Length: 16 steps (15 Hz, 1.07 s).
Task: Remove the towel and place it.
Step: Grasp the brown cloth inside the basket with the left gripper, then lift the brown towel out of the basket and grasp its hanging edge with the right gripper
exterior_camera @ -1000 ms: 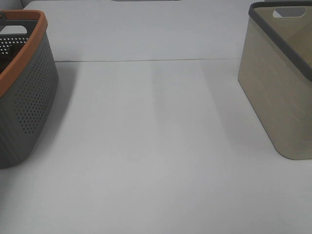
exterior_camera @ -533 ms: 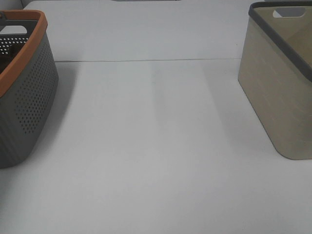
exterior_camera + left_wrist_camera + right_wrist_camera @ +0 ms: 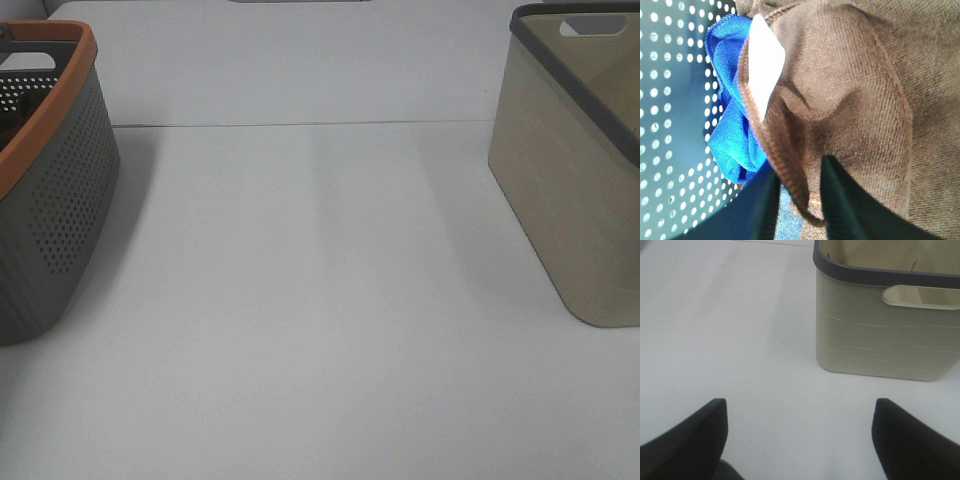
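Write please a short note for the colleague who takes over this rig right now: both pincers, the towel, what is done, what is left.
Left pincer: inside the grey basket, with the hem of the towel between its fingers; a firm grip is not confirmed.
Right pincer: open, empty, above the table, facing the beige basket.
Towel: in the grey basket, lying over a blue cloth.
Done: nothing is removed yet.
Left: secure the grip, lift the towel out without the blue cloth, then place it.
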{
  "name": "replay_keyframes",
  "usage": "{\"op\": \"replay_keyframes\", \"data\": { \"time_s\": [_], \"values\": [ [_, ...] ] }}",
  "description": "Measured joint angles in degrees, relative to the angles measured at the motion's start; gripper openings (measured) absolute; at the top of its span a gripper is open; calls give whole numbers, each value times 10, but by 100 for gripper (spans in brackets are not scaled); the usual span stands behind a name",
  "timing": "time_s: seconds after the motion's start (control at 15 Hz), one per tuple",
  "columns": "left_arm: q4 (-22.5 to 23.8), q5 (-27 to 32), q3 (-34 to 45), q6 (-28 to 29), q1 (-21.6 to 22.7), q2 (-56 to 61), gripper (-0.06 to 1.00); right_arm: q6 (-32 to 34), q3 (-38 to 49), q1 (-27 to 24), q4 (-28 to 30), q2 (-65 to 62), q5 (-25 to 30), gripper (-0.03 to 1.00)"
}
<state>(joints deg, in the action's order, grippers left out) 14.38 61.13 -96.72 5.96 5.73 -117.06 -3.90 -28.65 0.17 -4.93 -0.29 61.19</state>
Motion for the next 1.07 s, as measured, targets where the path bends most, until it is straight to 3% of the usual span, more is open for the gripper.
{"op": "replay_keyframes", "data": {
  "time_s": [0.13,0.33,0.6,0.8,1.07],
  "values": [
    [0,0,0,0,0,0,24,0,0,0,0,0,0,76],
    [0,2,0,0,0,0,1,0,0,0,0,0,0,76],
    [-14,2,0,-1,0,4,0,0,0,0,0,0,0,76],
    [-73,6,-29,-1,0,28,0,0,0,0,0,0,0,76],
    [-144,74,-119,-5,0,65,0,0,0,0,0,0,0,76]
  ]
}}
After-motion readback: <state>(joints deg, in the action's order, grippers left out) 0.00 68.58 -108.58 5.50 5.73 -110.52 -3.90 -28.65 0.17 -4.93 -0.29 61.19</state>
